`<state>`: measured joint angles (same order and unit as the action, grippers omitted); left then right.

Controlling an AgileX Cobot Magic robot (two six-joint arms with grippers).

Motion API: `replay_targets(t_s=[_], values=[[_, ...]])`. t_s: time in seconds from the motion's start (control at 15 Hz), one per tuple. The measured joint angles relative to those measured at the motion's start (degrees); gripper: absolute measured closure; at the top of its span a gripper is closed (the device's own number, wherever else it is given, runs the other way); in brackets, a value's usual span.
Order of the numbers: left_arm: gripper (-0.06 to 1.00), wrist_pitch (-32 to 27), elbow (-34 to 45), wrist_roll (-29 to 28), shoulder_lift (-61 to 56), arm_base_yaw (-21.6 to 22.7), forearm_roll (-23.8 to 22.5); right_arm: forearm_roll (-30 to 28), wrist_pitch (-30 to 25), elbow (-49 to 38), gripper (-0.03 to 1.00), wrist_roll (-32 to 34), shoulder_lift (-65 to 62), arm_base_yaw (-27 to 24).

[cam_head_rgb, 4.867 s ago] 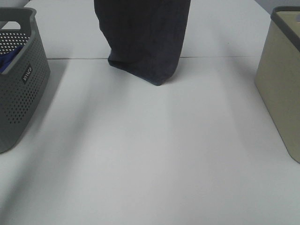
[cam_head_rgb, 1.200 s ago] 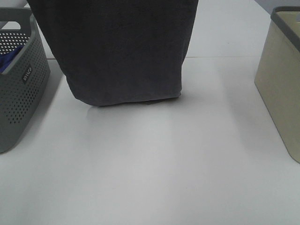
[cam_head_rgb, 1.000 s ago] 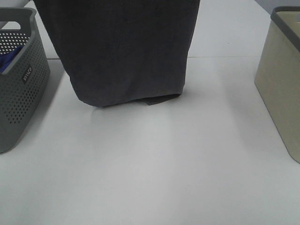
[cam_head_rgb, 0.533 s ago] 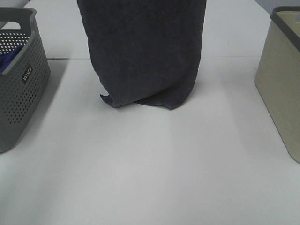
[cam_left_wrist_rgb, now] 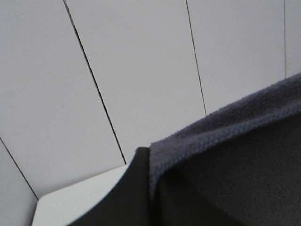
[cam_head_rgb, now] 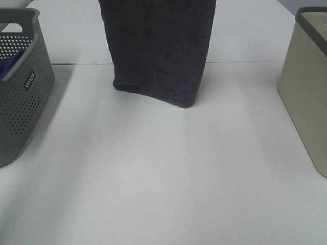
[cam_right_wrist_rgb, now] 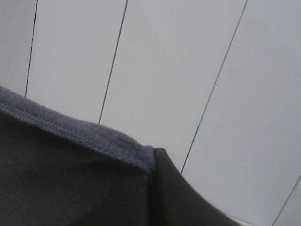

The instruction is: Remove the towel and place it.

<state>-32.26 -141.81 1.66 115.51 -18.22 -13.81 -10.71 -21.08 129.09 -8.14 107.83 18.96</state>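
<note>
The towel (cam_head_rgb: pixel 158 51), dark charcoal terry, hangs down from above the top edge of the exterior high view at centre back. Its lower edge sags close to the white table (cam_head_rgb: pixel 163 178); whether it touches is unclear. Neither gripper shows in that view. In the left wrist view my left gripper (cam_left_wrist_rgb: pixel 149 188) is shut on the towel's hem (cam_left_wrist_rgb: pixel 225 127), with one black finger (cam_left_wrist_rgb: pixel 122 202) beside the cloth. The right wrist view shows my right gripper (cam_right_wrist_rgb: pixel 150 188) shut on the opposite hem (cam_right_wrist_rgb: pixel 70 129), against a black finger (cam_right_wrist_rgb: pixel 188 202). A pale panelled wall fills the background of both wrist views.
A grey perforated basket (cam_head_rgb: pixel 25 92) stands at the left edge with a blue cloth (cam_head_rgb: pixel 6 66) inside. A beige basket (cam_head_rgb: pixel 306 87) with a dark rim stands at the right edge. A seam crosses the table behind the towel.
The hanging towel has narrowed from a wide spread to a slimmer drape, its left edge drawn in toward the right. Its lower edge has lifted and moved back a little.
</note>
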Motion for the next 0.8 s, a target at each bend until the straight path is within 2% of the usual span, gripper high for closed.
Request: replay_targets(t_s=[0.27, 0.4, 0.67, 0.8], values=[[0.94, 7.6, -0.1, 0.0, 0.7, 0.1, -3.3, 0.1, 1.8, 0.1, 0.95, -0.6, 2.5, 0.0], [0.94, 7.8, -0.3, 0.0, 1.5, 0.1, -3.3, 0.1, 1.8, 0.1, 0.95, -1.1, 2.8, 0.0], [0.94, 2.7, -0.3, 0.8, 2.9, 0.1, -3.3, 0.1, -1.0, 0.1, 0.95, -1.7, 2.8, 0.0], [0.94, -1.7, -0.3, 1.3, 2.6, 0.1, -3.3, 0.1, -2.9, 0.1, 0.95, -1.8, 2.8, 0.0]])
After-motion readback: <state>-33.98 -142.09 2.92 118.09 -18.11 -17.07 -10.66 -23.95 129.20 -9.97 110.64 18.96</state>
